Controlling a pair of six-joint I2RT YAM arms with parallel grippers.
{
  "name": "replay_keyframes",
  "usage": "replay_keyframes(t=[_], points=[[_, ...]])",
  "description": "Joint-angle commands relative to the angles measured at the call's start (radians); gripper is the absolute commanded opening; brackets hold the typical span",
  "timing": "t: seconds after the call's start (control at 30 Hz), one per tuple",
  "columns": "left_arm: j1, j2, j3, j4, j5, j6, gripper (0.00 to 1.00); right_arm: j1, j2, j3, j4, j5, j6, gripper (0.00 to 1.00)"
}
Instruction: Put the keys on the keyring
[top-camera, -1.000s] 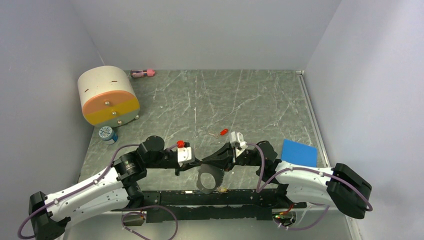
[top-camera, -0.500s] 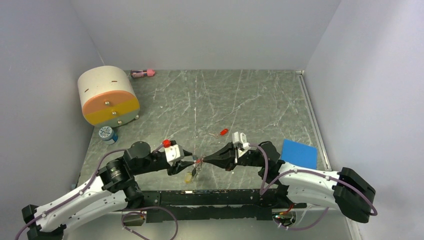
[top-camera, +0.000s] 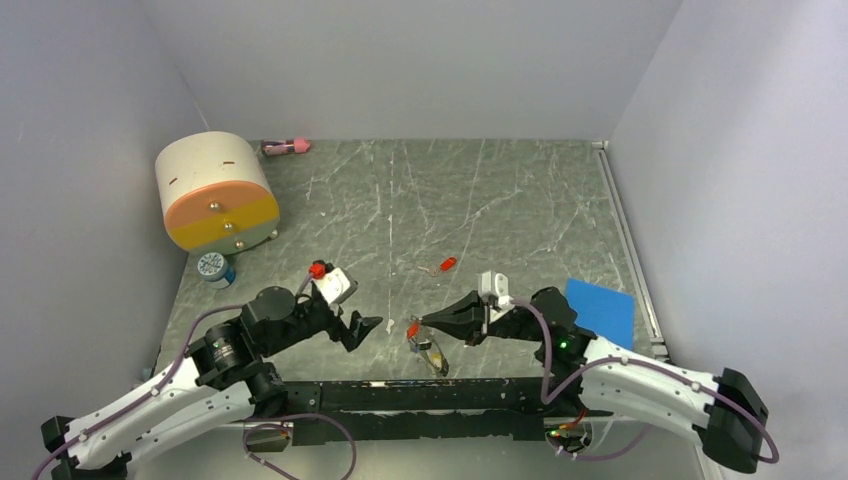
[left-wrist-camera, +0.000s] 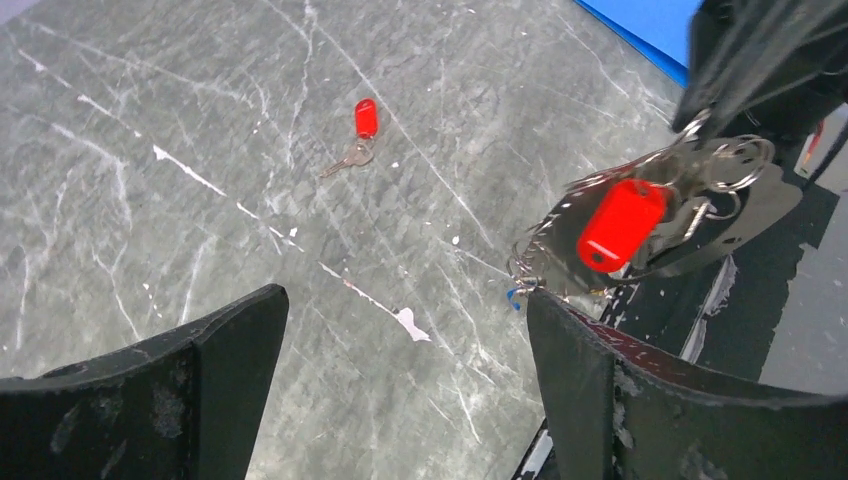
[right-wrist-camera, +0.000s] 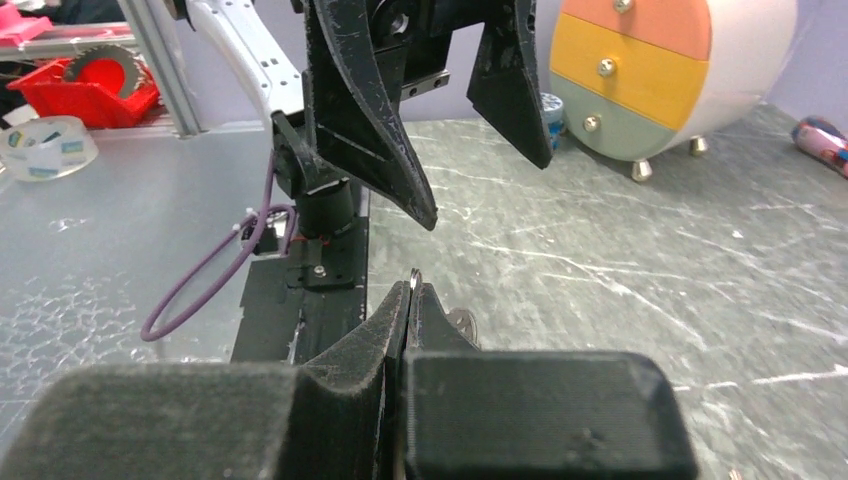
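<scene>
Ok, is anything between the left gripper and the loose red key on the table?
Nothing visible. The left gripper is open, and only bare table lies between it and the red key. The keyring, pinched in the right gripper, hangs off to the side, out of that line.

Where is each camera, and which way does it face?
Top external: above and behind, looking down at the table; left arm and right arm show.
Left wrist: faces the right end effector holding the keyring; own open left end effector below.
Right wrist: faces the left end effector and drum; own end effector shut on the keyring.
Both wrist views show the keyring.
</scene>
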Motion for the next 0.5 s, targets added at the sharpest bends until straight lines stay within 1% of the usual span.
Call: replay_keyframes(t=[0.0,0.17,0.23,0.33,0.47], points=[[-0.003,0.023,0.035,0.042,-0.094,-0.106,0.94,0.003,-0.148,0.021,-0.233,0.068,-0.067,0.0],[-0.003,0.065,0.046,0.052,-0.179,-0.184,0.94,0.0,-0.323,0.036,-0.475,0.149,-0.104,0.0],[-0.003,0.087,0.052,0.052,-0.205,-0.213,0.94,-0.001,-0.378,0.043,-0.548,0.179,-0.137,0.0],[-0.002,0.132,0.063,0.057,-0.231,-0.254,0.94,-0.001,-0.43,0.047,-0.618,0.228,-0.155,0.0],[-0.003,0.204,0.098,0.043,-0.231,-0.302,0.94,-0.002,-0.422,0.045,-0.641,0.269,-0.165,0.0]])
